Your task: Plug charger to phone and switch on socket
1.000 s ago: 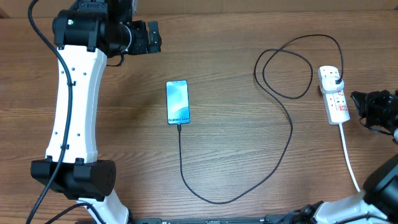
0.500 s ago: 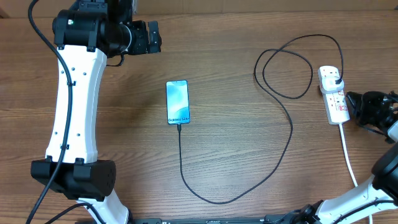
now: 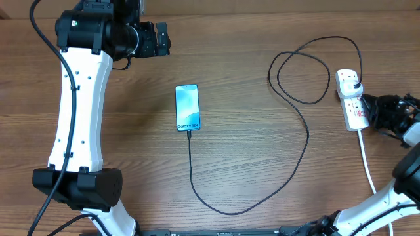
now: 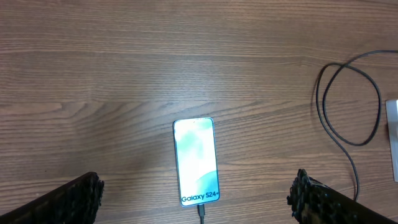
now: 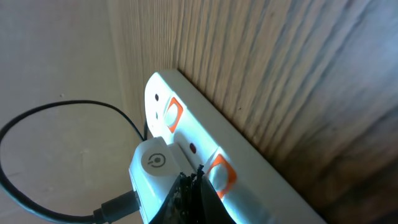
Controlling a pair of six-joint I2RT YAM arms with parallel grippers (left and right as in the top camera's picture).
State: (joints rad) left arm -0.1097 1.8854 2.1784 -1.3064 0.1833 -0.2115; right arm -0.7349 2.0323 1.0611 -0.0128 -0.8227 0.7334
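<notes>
Wooden counter (image 3: 131, 151) inspected from three views. The phone (image 3: 187, 107) lay flat near the middle of the counter, screen lit. The charger (image 3: 307, 137) met its near end; the connector appeared seated, though the joint was too small to confirm. The cable ran toward the near edge, curved back and looped near the far right corner. It ended at a plug (image 5: 155, 167) sitting in the socket (image 3: 353, 103), which lay along the right edge.

The left gripper (image 3: 159, 39) hung near the far left corner, its fingers (image 4: 69, 200) spread wide and holding nothing. The right gripper (image 3: 375, 110) sat just beside the socket's outer flank. In the wrist view its fingertips appeared pressed together with nothing between them, close over the strip next to the plug.

Assessment: plugging-in judged complete; the step in hand was the switch. Two red-marked switches (image 5: 173, 116) showed on the strip, and the nearer switch (image 5: 219, 171), alongside the plug, looked the one to press. Recommended: keep the tips closed, come down squarely on the rocker and press lightly. The strip lay loose and could slide or tip under a sideways push. Keep clear of the plug and cable.
</notes>
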